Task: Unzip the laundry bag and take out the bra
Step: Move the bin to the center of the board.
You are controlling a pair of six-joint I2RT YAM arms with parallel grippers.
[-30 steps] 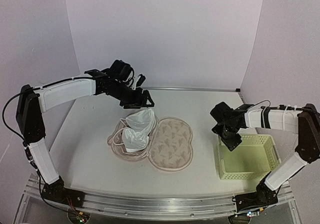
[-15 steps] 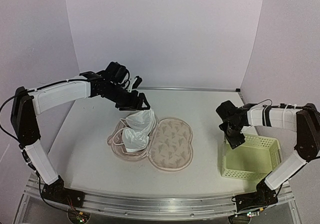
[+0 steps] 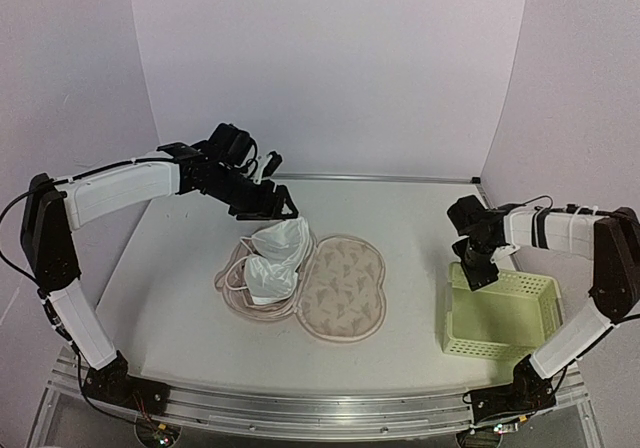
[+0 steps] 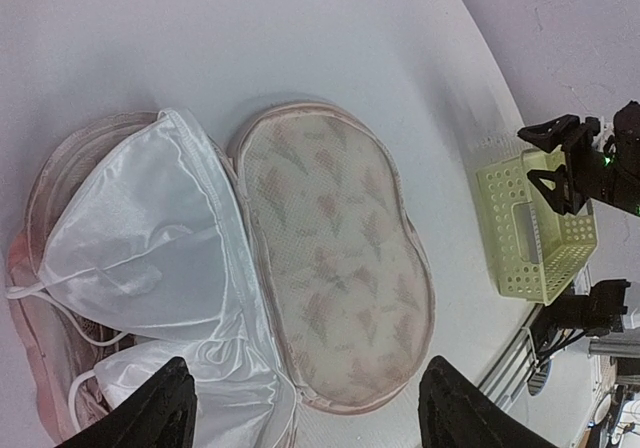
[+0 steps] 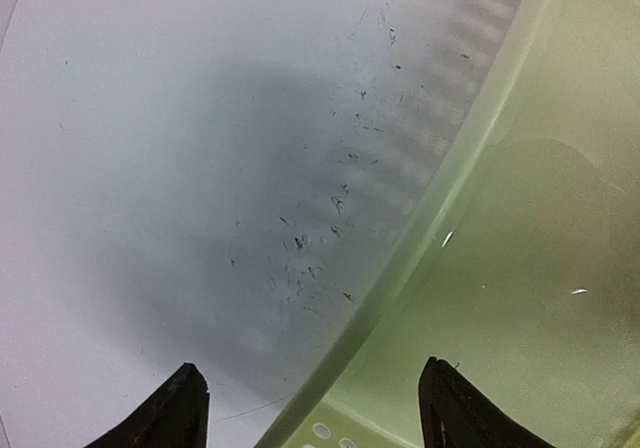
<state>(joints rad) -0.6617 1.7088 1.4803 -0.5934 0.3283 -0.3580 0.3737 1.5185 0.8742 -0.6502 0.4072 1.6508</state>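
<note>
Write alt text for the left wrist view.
The laundry bag lies unzipped and spread open on the white table, with a white satiny bra resting in one half. The open left gripper frames the bottom edge, and a yellow-green lattice basket stands farther off.

The laundry bag (image 3: 345, 290) lies unzipped and spread flat in the middle of the bench (image 3: 170, 318), with its beige leaf-printed half folded out toward 3 o'clock. The bra (image 3: 272, 260) rests in the other half at 9 o'clock, pale satiny cups uppermost and thin straps trailing.
</note>
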